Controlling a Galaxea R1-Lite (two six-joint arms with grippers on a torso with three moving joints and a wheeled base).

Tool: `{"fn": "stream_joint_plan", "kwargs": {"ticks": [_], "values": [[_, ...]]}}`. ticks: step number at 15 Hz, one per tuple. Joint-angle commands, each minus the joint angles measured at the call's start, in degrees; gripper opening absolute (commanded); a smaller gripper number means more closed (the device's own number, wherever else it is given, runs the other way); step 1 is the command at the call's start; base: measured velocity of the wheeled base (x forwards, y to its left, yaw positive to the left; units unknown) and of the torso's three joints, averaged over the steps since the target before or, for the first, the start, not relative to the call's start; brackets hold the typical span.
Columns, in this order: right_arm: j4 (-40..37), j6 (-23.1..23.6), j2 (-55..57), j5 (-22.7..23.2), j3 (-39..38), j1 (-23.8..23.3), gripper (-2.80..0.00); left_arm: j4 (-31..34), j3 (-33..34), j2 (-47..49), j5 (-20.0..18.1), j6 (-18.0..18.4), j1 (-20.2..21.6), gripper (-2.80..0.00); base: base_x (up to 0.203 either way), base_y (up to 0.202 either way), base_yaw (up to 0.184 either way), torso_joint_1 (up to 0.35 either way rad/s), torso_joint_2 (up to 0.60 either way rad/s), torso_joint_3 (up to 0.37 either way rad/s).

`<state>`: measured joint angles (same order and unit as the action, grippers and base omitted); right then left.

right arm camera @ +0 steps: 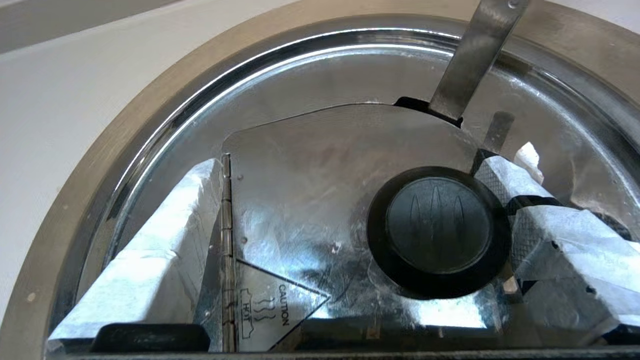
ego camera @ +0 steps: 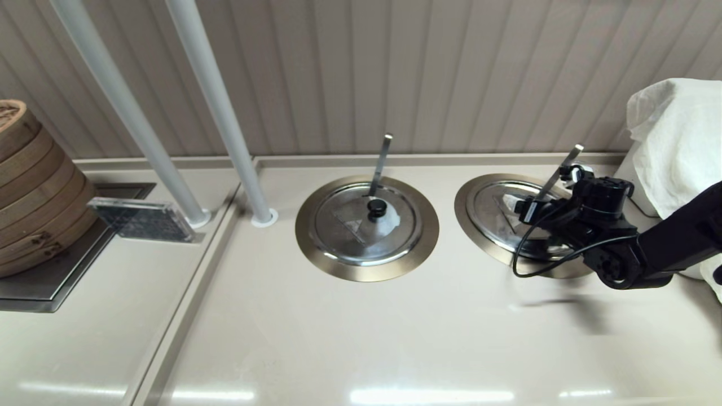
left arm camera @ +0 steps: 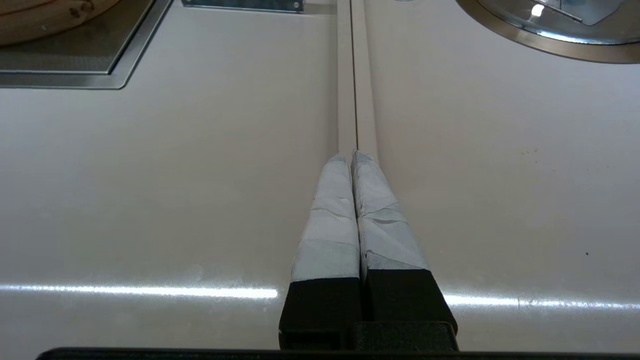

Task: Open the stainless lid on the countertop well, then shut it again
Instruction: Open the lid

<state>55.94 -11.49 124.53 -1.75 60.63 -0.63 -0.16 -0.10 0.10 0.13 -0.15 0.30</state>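
Observation:
The stainless lid (ego camera: 499, 217) lies flat and closed in the countertop well, whose bronze-grey ring (ego camera: 467, 220) shows around it. A slanted utensil handle (ego camera: 559, 169) pokes through the lid's slot. My right gripper (ego camera: 541, 211) hovers low over the lid. In the right wrist view the gripper (right arm camera: 350, 240) is open. The black knob (right arm camera: 437, 230) sits between its taped fingers (right arm camera: 150, 250), close against the other finger and far from this one. The flap's hinge (right arm camera: 226, 240) and a caution mark are visible. My left gripper (left arm camera: 352, 157) is shut and empty over the counter seam.
The twin lid (ego camera: 361, 225) with a whitish patch sits in its ring (left arm camera: 545, 45) left of the task well. Bamboo steamers (ego camera: 28, 186) stand far left beside a clear box (ego camera: 141, 220). Two slanted poles (ego camera: 225, 113) rise behind. A white cloth (ego camera: 677, 163) lies at right.

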Motion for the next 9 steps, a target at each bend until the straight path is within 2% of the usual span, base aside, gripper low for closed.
{"fn": "stream_joint_plan", "kwargs": {"ticks": [1,9], "values": [[0.7,0.1,1.4,-0.1,0.3,-0.2,0.00,0.0,0.0,0.0,0.0,0.0,0.0,-2.80,0.000,0.000,0.000,0.000,0.00,0.000],[0.7,-0.2,-0.8,-0.1,-0.1,0.1,0.00,0.0,0.0,0.0,0.0,0.0,0.0,-2.80,0.000,0.000,0.000,0.000,0.00,0.000]]}}
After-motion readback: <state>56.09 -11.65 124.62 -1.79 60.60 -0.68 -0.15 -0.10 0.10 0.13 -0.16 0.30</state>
